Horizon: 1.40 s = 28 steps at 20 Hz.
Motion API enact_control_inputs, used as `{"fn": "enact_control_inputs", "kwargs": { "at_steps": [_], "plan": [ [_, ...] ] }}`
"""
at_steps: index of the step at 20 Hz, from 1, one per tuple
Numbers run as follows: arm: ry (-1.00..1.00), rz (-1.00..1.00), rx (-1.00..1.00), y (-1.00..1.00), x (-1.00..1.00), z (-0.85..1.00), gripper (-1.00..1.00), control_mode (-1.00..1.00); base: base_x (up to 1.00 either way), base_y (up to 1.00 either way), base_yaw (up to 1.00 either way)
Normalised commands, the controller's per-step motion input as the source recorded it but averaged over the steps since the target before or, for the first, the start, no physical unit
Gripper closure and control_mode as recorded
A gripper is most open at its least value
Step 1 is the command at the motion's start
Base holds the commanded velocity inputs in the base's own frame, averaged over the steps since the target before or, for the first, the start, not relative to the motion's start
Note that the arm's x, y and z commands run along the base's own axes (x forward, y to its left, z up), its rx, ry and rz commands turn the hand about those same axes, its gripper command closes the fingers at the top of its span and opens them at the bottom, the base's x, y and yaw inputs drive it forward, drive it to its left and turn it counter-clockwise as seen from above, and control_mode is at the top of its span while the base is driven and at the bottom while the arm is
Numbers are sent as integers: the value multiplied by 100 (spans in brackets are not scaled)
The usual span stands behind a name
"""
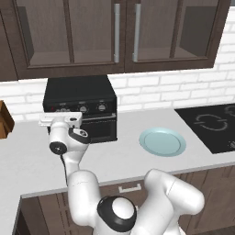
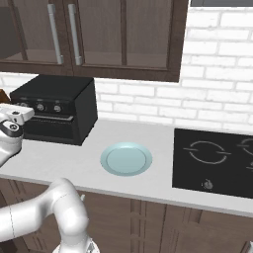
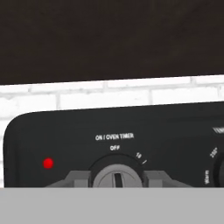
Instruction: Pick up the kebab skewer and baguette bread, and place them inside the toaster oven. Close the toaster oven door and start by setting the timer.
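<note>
The black toaster oven [image 1: 80, 94] [image 2: 59, 96] stands on the counter against the brick wall. Its door [image 1: 100, 129] [image 2: 49, 129] stands upright and closed. My gripper [image 1: 59, 118] [image 2: 15, 111] is pressed to the left end of the control panel. In the hand view my gripper [image 3: 116, 178] has its fingertips [image 3: 76, 179] on either side of the round timer knob [image 3: 116, 176], marked ON / OVEN TIMER, and is shut on it. The knob's slot points near OFF. A red light [image 3: 48, 163] glows to its left. The kebab skewer and baguette bread are hidden.
A pale blue plate [image 1: 162, 141] [image 2: 126, 158] lies on the counter right of the oven. A black cooktop [image 1: 211, 126] [image 2: 217, 160] is set in farther right. Dark wall cabinets [image 1: 119, 32] hang above. A brown wooden object [image 1: 4, 120] sits at the far left.
</note>
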Motion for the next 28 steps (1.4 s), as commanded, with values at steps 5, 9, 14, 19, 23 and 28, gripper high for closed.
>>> {"fn": "enact_control_inputs", "kwargs": {
  "at_steps": [5,9,14,19,23,28],
  "plan": [
    [0,0,6,0,0,0,100,-100,0,0,0],
    [0,0,11,0,0,0,100,-100,0,0,0],
    [0,-1,15,0,0,0,100,-100,0,0,0],
    [0,-4,17,0,0,0,100,-100,0,0,0],
    [0,-6,18,0,0,0,100,-100,0,0,0],
    [0,-6,19,0,0,0,100,-100,0,0,0]
  ]
}}
